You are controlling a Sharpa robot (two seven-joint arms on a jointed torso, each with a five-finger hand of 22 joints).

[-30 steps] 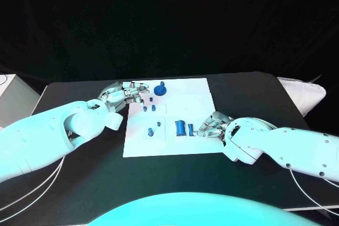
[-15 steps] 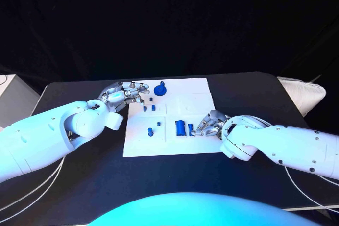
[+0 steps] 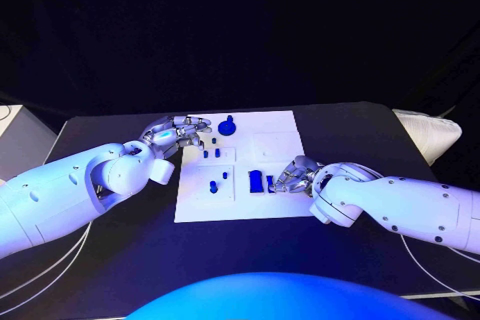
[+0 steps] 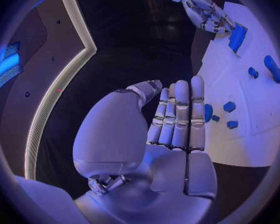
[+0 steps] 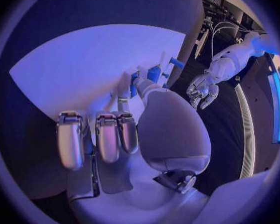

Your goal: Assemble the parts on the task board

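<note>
The right hand (image 3: 292, 175) lies low over the near right part of the task board (image 3: 275, 143), fingers curled downward around a long blue part (image 3: 256, 181); whether the fingertips actually grip that part or merely rest against it cannot be told, since the hand covers the contact. In the right wrist view the same fingers (image 5: 109, 134) hang bent toward the white surface, with blue pieces (image 5: 154, 73) showing just past the thumb. The right arm enters from the right and slopes down toward the board's near right edge. The left hand (image 3: 178, 132) sits at the far left edge of the board, fingers together and lightly bent, holding nothing (the left wrist view shows the fingers (image 4: 180, 114) side by side and straight, palm bare). The left arm reaches in from the near left, forearm angled toward the board's far corner. On the board, a round blue knob (image 3: 227, 128) stands near the far edge, just right of the left hand; two small blue pegs (image 3: 210, 153) sit nearer, in the left half; another blue peg (image 3: 213, 187) stands nearer still, left of the long part.
</note>
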